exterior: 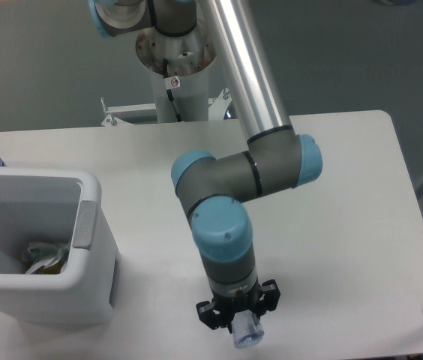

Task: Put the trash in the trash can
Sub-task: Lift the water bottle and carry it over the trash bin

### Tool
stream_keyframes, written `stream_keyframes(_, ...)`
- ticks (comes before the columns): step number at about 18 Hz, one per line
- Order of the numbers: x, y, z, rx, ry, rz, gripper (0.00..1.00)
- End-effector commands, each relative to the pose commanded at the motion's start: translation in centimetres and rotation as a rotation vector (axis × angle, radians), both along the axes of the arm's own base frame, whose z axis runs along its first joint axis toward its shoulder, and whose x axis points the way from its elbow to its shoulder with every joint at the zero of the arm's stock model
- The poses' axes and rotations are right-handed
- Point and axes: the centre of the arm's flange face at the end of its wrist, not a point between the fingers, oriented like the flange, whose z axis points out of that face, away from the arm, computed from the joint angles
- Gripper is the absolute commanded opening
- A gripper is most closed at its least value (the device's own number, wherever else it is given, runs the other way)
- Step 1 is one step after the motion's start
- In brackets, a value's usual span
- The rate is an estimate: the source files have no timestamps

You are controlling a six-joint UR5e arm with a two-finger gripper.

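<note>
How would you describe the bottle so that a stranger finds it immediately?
Start at the white trash can on the table's left, then follow the table's front edge rightwards to the gripper pointing down. The clear plastic bottle sits between its fingers; it is the only transparent thing there.
</note>
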Motion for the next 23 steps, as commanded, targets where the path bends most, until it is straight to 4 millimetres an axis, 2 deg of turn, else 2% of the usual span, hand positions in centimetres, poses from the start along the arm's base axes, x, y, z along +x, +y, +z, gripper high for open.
stream_keyframes(5, -1.7, -2.1, 5.5, 0.190, -0.052, -0.095, 0.49)
stream_keyframes(8, -1.8, -3.0, 8.1, 0.254, -0.052, -0.142, 0.48)
stream_keyframes(15, -1.3, -2.6, 13.9, 0.446, -0.092, -0.235, 0.48)
stream_keyframes(19, 0.3, -2.7, 18.2, 0.519, -0.072, -0.284, 0.48)
stream_keyframes(23, 3.7, -2.4, 21.4, 0.580, -0.082, -0.350, 0.48)
